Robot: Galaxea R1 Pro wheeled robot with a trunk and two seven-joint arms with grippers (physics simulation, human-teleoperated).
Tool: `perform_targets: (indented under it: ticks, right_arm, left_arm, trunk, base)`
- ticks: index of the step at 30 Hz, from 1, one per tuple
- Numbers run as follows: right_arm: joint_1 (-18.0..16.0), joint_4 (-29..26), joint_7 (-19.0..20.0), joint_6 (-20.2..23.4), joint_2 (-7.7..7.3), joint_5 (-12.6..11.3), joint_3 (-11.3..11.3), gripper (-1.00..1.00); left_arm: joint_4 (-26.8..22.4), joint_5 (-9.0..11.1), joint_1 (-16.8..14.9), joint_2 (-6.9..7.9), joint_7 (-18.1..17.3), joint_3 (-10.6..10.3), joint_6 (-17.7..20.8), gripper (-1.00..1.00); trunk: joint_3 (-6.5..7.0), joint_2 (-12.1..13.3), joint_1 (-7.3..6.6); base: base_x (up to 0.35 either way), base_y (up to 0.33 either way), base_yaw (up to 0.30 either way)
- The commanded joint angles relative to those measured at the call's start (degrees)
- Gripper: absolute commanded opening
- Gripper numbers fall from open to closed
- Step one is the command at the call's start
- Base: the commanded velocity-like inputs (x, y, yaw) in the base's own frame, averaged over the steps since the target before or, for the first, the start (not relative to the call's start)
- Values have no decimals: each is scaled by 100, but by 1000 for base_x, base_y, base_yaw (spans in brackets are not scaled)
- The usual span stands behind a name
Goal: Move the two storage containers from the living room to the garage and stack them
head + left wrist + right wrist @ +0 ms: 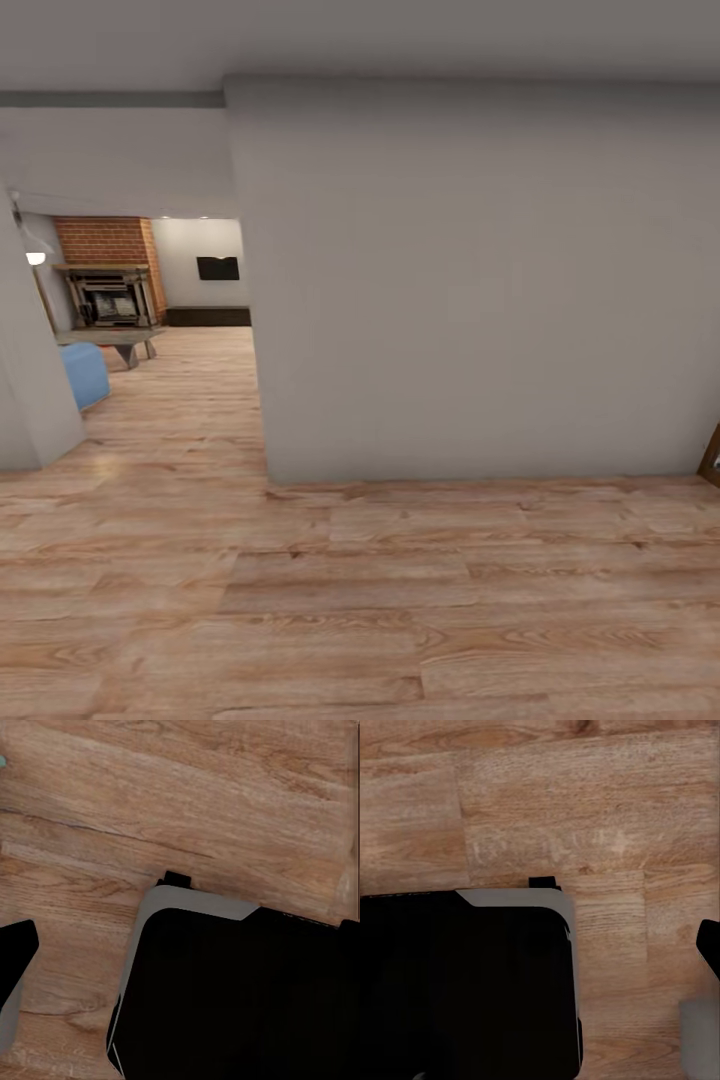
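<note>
Wall (480,290), plain and grey-white, stands square ahead in the head view and serves as the landmark. Light wood-plank flooring (360,600) runs from its foot toward the camera. Left of the wall an opening leads into the living room (175,330), where a brick fireplace (108,280) and a blue sofa corner (85,372) sit beyond it. Both wrist views look down on planks and the robot's dark base (240,997); whether either gripper's jaws are apart or together cannot be told.
</note>
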Motion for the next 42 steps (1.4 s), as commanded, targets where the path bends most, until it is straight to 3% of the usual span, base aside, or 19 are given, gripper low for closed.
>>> perform_targets:
  ticks: [1,33,42]
  right_arm:
    - [-5,18,-3,-31,3,-44,48,100]
    - [-5,18,4,-33,6,-60,40,100]
    - [-5,16,33,-46,3,-20,59,100]
  left_arm:
    - [0,20,-1,0,10,5,-1,100]
    - [0,27,-1,0,10,5,-12,100]
    - [0,49,-1,0,10,5,-12,100]
  trunk:
    - [-2,-3,5]
    - [-2,-3,5]
    - [-2,-3,5]
  base:
    - [324,0,0]
    - [317,0,0]
    - [73,0,0]
